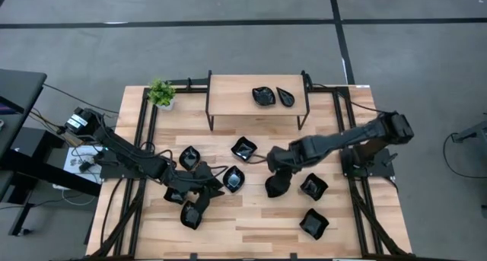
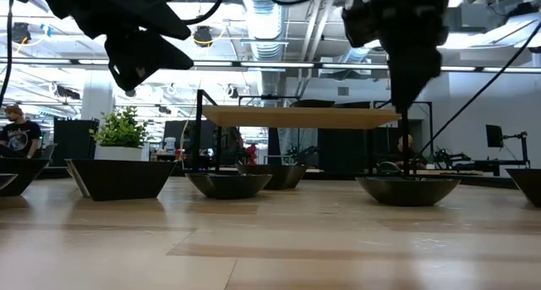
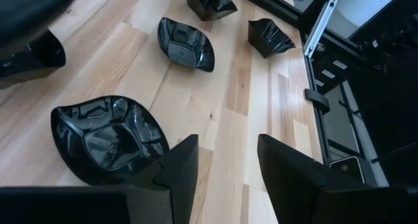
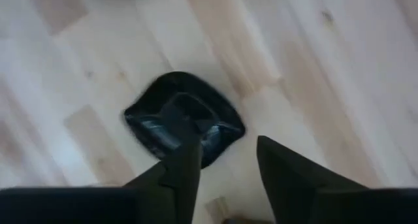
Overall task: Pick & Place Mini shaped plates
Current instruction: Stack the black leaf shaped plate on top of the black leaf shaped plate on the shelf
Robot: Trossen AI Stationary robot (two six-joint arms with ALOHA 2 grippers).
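Several mini shaped plates, small glossy black dishes, rest on their bases on the wooden table; two more (image 1: 264, 96) sit on the raised shelf (image 1: 228, 93) at the far side. My left gripper (image 3: 225, 165) hovers open over bare wood left of centre (image 1: 219, 186), with a wavy-rimmed plate (image 3: 108, 139) just beside one finger. My right gripper (image 4: 228, 162) is open and points steeply down near the table's middle (image 1: 278, 177), above a leaf-shaped plate (image 4: 186, 123). In the low view it hangs well clear of the plates (image 2: 408, 188) on the table.
A small green potted plant (image 1: 160, 93) stands at the far left corner beside the shelf. Black frame rails (image 1: 144, 139) run along the table's left and right sides. Other plates lie near the right front (image 1: 313, 224) and left front (image 1: 191, 214).
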